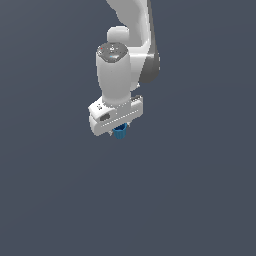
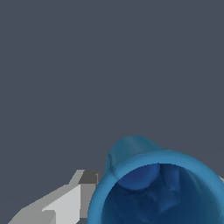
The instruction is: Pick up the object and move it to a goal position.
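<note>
The object is a small bright blue chunk that peeks out just under the white hand of my gripper in the exterior view, most of it in view. In the wrist view the object is a hollow blue cup-like shape seen from its open end, filling the lower right of the frame close to the camera. One grey-white finger lies against its side. The other finger is hidden behind it. The gripper is shut on the object and holds it above the plain grey ground.
A flat, plain grey-blue surface fills both views. The white arm rises toward the top of the exterior view. No other object or marker shows.
</note>
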Robot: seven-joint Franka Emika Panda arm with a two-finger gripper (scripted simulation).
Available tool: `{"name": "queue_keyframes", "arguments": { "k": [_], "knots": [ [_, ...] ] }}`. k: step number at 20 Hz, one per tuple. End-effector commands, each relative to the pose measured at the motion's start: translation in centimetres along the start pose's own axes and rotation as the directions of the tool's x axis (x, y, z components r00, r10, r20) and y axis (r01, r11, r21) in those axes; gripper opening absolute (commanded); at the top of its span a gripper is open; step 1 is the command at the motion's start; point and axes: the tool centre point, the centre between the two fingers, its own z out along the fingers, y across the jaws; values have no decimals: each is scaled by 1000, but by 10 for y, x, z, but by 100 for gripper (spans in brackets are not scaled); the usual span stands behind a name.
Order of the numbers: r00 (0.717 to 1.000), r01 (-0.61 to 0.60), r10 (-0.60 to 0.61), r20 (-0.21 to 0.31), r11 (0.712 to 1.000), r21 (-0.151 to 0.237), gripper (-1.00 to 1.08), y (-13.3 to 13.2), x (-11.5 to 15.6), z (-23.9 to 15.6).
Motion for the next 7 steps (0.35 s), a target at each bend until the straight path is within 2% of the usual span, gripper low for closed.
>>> {"name": "queue_keyframes", "arguments": {
  "k": [1,7],
  "knots": [
    [1000,0,0,0,1000,0,-100,4,3,-8],
    [1000,0,0,1,1000,0,-100,7,6,-14]
  ]
}}
